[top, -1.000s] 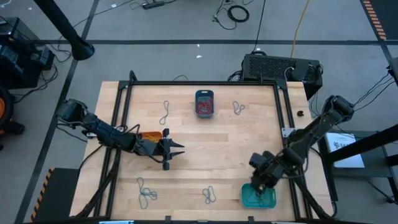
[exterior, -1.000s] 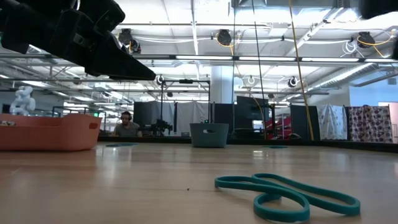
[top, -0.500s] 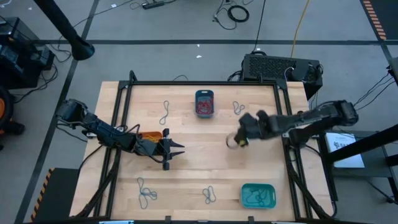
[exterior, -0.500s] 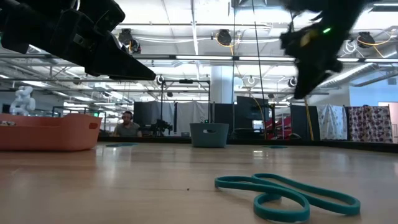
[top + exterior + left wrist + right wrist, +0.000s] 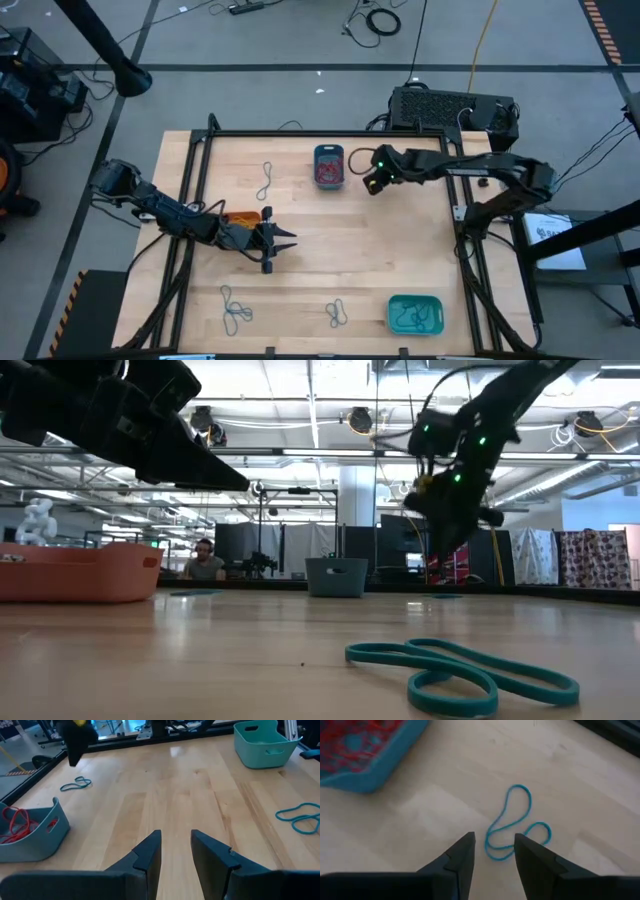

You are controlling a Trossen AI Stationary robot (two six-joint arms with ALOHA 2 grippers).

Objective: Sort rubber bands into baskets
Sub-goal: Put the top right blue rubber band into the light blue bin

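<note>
The right gripper (image 5: pixel 492 851) hung with jaws parted and empty over a teal rubber band (image 5: pixel 512 825) on the table's far side, right of the dark blue basket (image 5: pixel 328 166), seemingly lining up a pick, while the left gripper (image 5: pixel 283 240), empty with fingers apart, waited by the orange basket (image 5: pixel 240 216).

Two dark jointed arms; right arm (image 5: pixel 470 172) shows green indicator lights; claws' fingers (image 5: pixel 457 860) black, wedge-shaped.
</note>
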